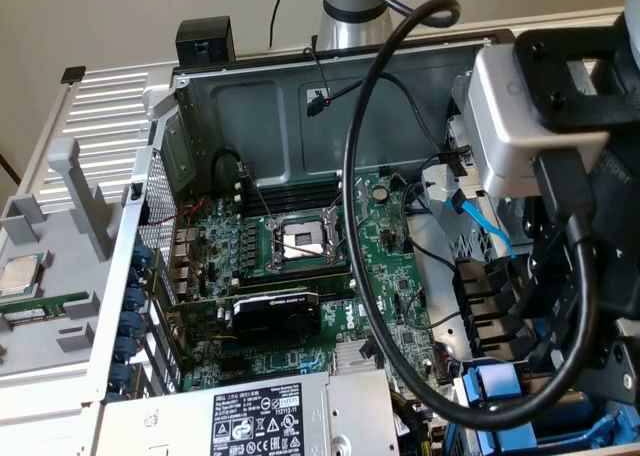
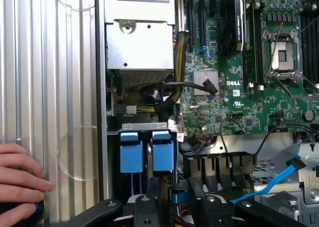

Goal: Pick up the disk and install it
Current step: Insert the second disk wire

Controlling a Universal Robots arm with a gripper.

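1. Disk (image 2: 163, 155) – only a blue carrier front shows, with the silver body and label hidden down in the bay. A second blue front (image 2: 132, 155) stands just beside it, and I cannot tell for sure which of the two is the task's own.
2. The black fingers (image 2: 144, 209) of the gripper (image 2: 167, 207) are cut off at the picture's edge. I cannot tell whether they are apart or clamped on anything.
3. A dark narrow strip lies between the fingers, too dim to identify. The blue front sits just beyond the fingertips, between them and the grey power-supply box (image 2: 139, 38).
4. Both blue fronts stand near the box, under a small metal bracket (image 2: 144, 127).
5. The green motherboard (image 2: 234, 87) lies right beside the box.
6. A person's hand (image 2: 20, 182) – partly cut off – rests on the ribbed silver panel (image 2: 55, 62), well apart from the box.
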